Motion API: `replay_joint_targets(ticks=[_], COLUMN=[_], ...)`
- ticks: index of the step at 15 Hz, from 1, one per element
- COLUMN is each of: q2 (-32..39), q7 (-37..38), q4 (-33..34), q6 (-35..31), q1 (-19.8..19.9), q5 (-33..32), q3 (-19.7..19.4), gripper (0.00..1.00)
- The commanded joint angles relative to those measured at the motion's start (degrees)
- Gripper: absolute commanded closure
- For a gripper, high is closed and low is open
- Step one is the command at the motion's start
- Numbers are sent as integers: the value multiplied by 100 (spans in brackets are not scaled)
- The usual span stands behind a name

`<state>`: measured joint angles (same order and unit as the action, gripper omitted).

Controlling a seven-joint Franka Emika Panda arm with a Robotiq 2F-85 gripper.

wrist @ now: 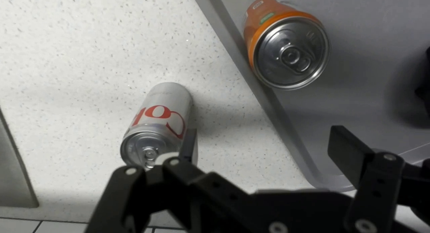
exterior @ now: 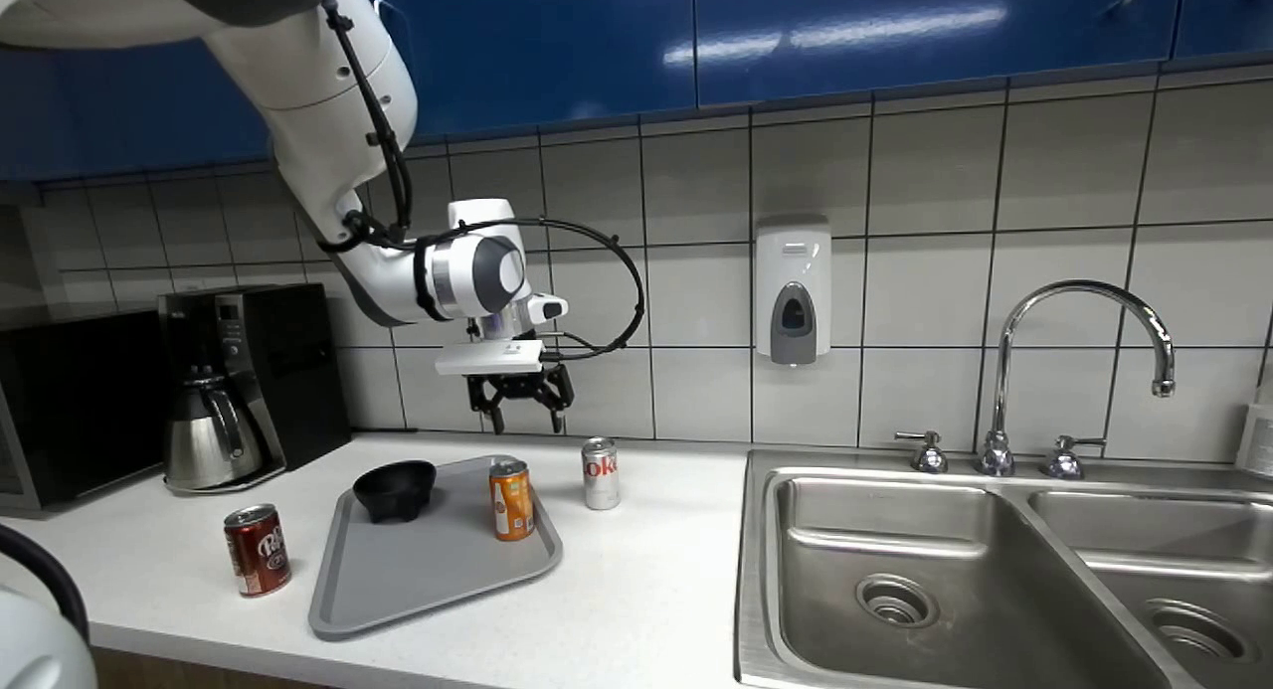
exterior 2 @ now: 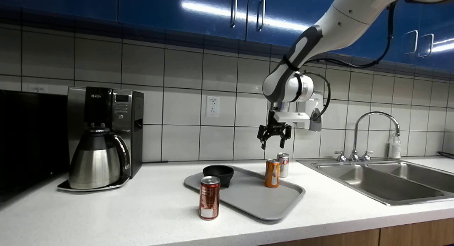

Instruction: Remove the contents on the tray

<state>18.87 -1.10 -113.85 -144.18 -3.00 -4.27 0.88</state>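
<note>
A: What can you read on those cans?
B: The silver can [exterior: 601, 478] shows a red "ok" in an exterior view and an upside-down "Co" in the wrist view. The dark red can [exterior: 257, 552] has white lettering I can't read in full. The orange can [exterior 2: 272, 173] carries a white bottle shape.
A: Which are on the tray [exterior: 418, 575]?
B: The orange can, upright near the rim, plus a black bowl [exterior: 395, 488]. The dark red and silver ones stand on the counter [exterior: 656, 590], the tray between them.
A: And the gripper [exterior: 528, 423]?
B: Fingers [wrist: 349, 153] spread wide, above the counter. In the wrist view one covers part of the silver can.
A: What else is around?
B: Coffee maker [exterior 2: 122, 121], steel carafe [exterior 2: 94, 169], soap dispenser [exterior: 793, 281], sink [exterior: 753, 570]. In an exterior view the dark red can partly blocks the bowl.
</note>
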Motion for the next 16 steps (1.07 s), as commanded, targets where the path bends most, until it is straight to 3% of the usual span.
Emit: replay_joint_targets(ticks=[1, 16], q2=[-178, -76], q7=[42, 67], q4=[-225, -422], q6=[-75, 1], q1=[-30, -74], q5=[26, 44], q3=[53, 86], gripper=[0, 0])
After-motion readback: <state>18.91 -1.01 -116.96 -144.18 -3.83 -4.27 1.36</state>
